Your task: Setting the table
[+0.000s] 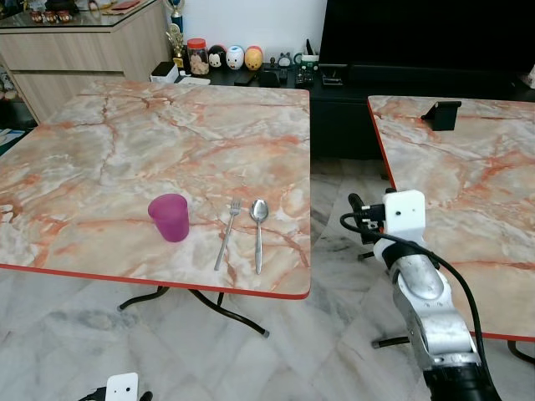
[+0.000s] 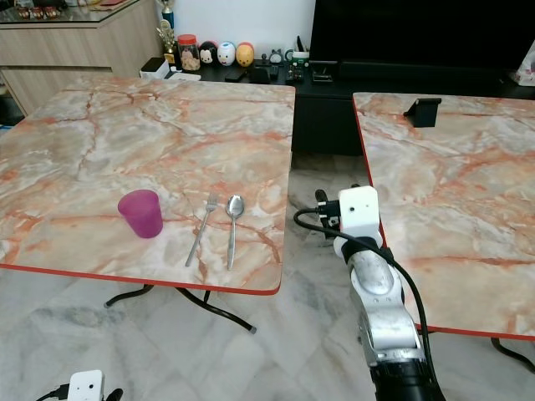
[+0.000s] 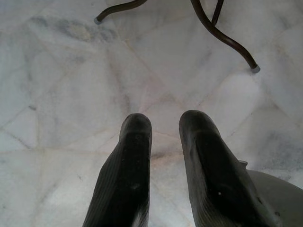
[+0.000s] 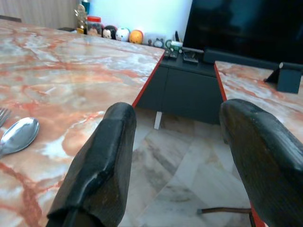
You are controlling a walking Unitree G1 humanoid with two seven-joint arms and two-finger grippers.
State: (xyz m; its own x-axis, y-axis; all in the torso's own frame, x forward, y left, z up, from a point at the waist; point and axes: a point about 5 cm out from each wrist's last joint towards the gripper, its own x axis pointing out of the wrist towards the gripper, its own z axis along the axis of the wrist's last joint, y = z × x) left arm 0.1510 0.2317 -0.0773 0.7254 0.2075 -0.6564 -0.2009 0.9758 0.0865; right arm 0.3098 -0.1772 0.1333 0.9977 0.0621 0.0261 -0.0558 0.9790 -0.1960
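On the marble table (image 1: 125, 142), near its front edge, a purple cup (image 1: 170, 217) stands upright. To its right a fork (image 1: 227, 232) and a spoon (image 1: 258, 230) lie side by side, handles toward me. My right gripper (image 4: 177, 111) is open and holds nothing. It hovers over the floor gap just right of the table's front right corner, a little above tabletop height, with the spoon (image 4: 19, 135) close on its left. My left gripper (image 3: 165, 118) hangs low by the floor with a narrow gap between its fingers and nothing in it.
A second marble table (image 1: 468, 175) stands to the right with a black stand (image 1: 441, 114) on it. A strip of tiled floor (image 1: 330, 200) runs between the tables. Behind are a dark TV console with toys (image 1: 234, 58) and a wooden sideboard (image 1: 75, 42). Curved table legs (image 3: 222, 35) stand near the left gripper.
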